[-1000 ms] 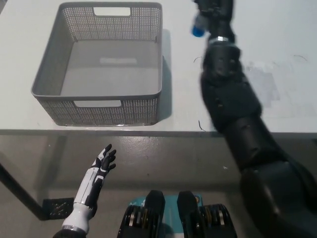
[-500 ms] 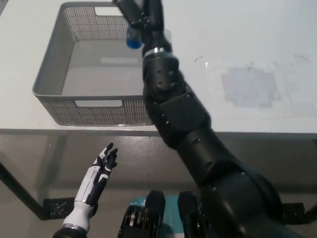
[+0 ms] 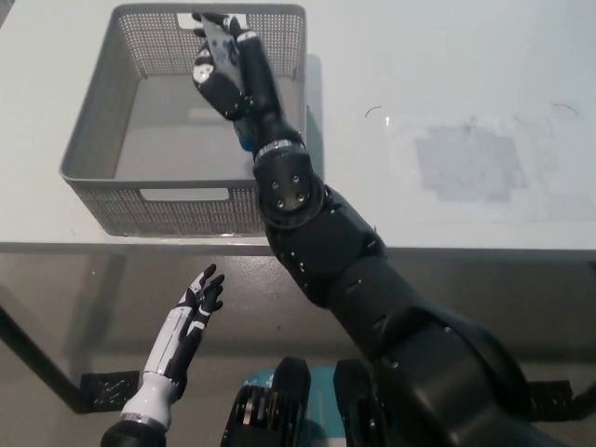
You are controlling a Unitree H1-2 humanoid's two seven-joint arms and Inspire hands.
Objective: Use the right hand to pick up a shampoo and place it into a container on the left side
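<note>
My black right hand point(image 3: 223, 70) hangs over the inside of the grey mesh basket point(image 3: 88, 140) on the table's left side, close to its right wall. Its fingers are curled around the shampoo bottle point(image 3: 245, 142), of which the pale body shows between thumb and fingers, the blue end peeking out beside the wrist. The rest of the bottle is partly hidden by the hand and forearm. The basket's floor looks bare apart from a pale label. My white left hand point(image 3: 191, 312) rests low at the lower left, below the table's front edge, fingers apart and holding nothing.
The white table point(image 3: 466, 74) stretches to the right of the basket, with a faint grey smudge point(image 3: 466, 163) on it. The table's front edge point(image 3: 140, 248) runs across the middle of the picture, with floor below it.
My right arm has swung left with the shampoo, from the table's right part to above the basket's inside. The left hand has stayed put.
</note>
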